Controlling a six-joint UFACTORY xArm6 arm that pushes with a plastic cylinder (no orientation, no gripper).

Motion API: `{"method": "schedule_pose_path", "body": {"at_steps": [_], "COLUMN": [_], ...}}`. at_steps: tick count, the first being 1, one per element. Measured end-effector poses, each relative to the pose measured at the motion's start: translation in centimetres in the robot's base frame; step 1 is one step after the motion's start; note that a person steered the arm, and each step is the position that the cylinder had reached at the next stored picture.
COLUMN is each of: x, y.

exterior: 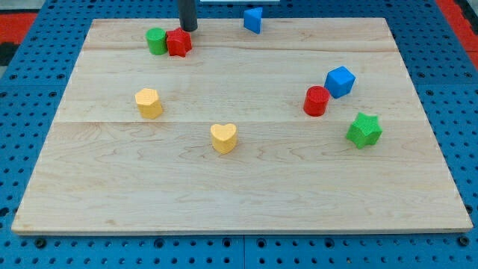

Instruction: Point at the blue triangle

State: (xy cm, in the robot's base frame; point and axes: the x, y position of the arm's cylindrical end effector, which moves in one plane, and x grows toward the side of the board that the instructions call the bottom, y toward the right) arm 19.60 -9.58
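The blue triangle [253, 20] sits at the view's top edge of the wooden board [239, 179], a little right of centre. My tip [189, 28] is at the view's top, left of the blue triangle by a clear gap. It stands just above and right of a red star-like block [178, 42], close to touching it. A green block [156, 40] sits against the red one on its left.
A blue cube [340, 81] and a red cylinder [317, 101] sit together at the right. A green star [364, 130] lies below them. A yellow hexagon-like block [149, 103] is at the left and a yellow heart [223, 138] near the centre.
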Motion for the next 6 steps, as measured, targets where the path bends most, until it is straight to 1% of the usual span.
{"method": "schedule_pose_path", "body": {"at_steps": [1, 2, 3, 5, 6], "x": [-0.5, -0.3, -0.2, -0.2, -0.2], "y": [0.1, 2.1, 6.8, 8.6, 10.6]}}
